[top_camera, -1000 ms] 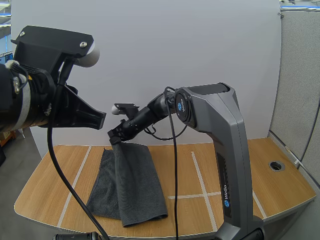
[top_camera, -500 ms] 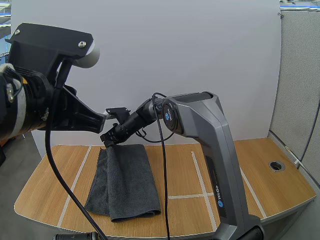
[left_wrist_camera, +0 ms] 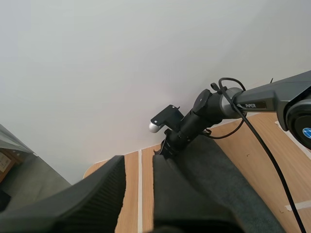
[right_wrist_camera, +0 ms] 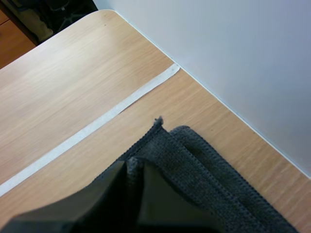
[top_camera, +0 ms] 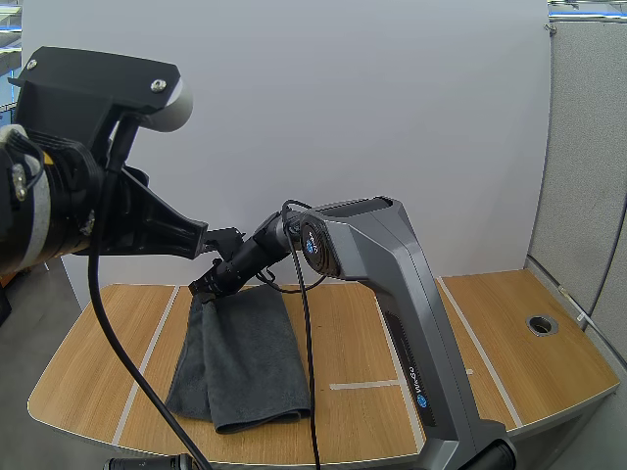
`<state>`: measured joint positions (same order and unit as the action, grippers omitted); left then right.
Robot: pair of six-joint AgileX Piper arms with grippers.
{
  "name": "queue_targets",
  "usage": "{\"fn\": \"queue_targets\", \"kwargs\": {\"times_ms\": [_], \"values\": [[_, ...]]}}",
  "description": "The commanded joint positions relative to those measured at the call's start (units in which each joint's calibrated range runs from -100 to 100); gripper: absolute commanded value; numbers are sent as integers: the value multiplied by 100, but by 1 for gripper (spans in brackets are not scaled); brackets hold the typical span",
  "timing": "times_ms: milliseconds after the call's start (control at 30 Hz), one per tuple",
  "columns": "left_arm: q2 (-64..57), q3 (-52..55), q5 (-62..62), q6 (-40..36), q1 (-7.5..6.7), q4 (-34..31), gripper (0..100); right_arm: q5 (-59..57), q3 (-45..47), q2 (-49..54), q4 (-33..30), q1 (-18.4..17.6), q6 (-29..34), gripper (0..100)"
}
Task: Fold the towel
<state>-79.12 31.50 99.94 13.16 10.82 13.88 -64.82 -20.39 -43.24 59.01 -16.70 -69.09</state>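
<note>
A dark grey towel (top_camera: 245, 362) lies doubled over on the left half of the wooden table (top_camera: 509, 333). My right gripper (top_camera: 201, 291) reaches across to the towel's far left corner and is shut on its edge, low over the table. In the right wrist view the right gripper (right_wrist_camera: 131, 167) pinches the hemmed towel (right_wrist_camera: 194, 155) corner between its tips. My left gripper (top_camera: 191, 240) hangs high above the table's left side, open, with nothing between its fingers (left_wrist_camera: 97, 194). From the left wrist view the right gripper (left_wrist_camera: 163, 151) sits at the towel (left_wrist_camera: 218, 174) corner.
White tape lines (top_camera: 392, 352) cross the tabletop. A round cable hole (top_camera: 541, 324) sits near the right edge. A white wall stands close behind the table's far edge. Bare wood lies to the right of the towel.
My right gripper has carried the towel's corner left and down toward the table. The upper layer now lies flatter over the lower one. The left arm has barely moved.
</note>
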Motion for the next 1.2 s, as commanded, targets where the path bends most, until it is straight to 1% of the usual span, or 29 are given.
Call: {"fn": "queue_targets", "kwargs": {"times_ms": [0, 33, 200, 300, 367, 533, 600, 633, 667, 733, 767, 800, 833, 867, 900, 967, 1033, 1167], "values": [[-21, 25, 6, -28, 8, -208, 34, -2, -69, 48, 28, -12, -24, 89], [-21, 25, 6, -28, 8, -290, 34, -186, -69, 91, 3, -12, -15, 100], [-21, 25, 6, -28, 8, -341, 34, -1053, -69, 497, -99, 58, 167, 100], [-21, 25, 6, 114, 8, -341, 34, -1575, -69, 796, -193, 168, 307, 100], [-21, 25, 6, 232, 8, -341, 34, -2120, -69, 1010, -308, 259, 387, 100], [-21, 25, 6, 718, 8, -167, 34, -3470, -1, 1415, -634, 511, 594, 100], [-21, 25, 6, 974, 8, -29, 34, -3518, 189, 1613, -719, 637, 647, 100], [-21, 25, 6, 1101, 8, 26, 34, -3518, 357, 1739, -765, 705, 647, 98], [-21, 53, 6, 1167, 8, 53, 34, -3518, 481, 1848, -793, 759, 636, 94], [-21, 238, 6, 1178, 8, 76, 34, -3518, 854, 2190, -826, 915, 488, 75], [-21, 290, 6, 1178, 8, 76, 34, -3518, 888, 2223, -826, 929, 488, 73], [-21, 416, 6, 1178, 8, 64, 34, -3518, 1129, 2461, -839, 1032, 378, 55], [-21, 527, 6, 1178, 8, 63, 34, -3518, 1300, 2672, -839, 1091, 291, 43], [-21, 963, 6, 1178, 8, 63, 34, -3518, 1507, 2852, -870, 1146, 220, 29], [-21, 1100, 6, 1165, 8, 63, 34, -3518, 1605, 2963, -904, 1178, 204, 25], [-21, 1555, 6, 1095, 8, 63, 34, -3518, 1929, 3374, -1141, 1267, 175, 0], [-21, 2047, 6, 1084, 8, 180, 34, -3518, 2298, 3776, -1348, 1349, 65, 0], [-5, 2699, -37, 1241, 8, 554, 34, -3518, 3022, 4551, -1535, 1549, -111, 0]]}}
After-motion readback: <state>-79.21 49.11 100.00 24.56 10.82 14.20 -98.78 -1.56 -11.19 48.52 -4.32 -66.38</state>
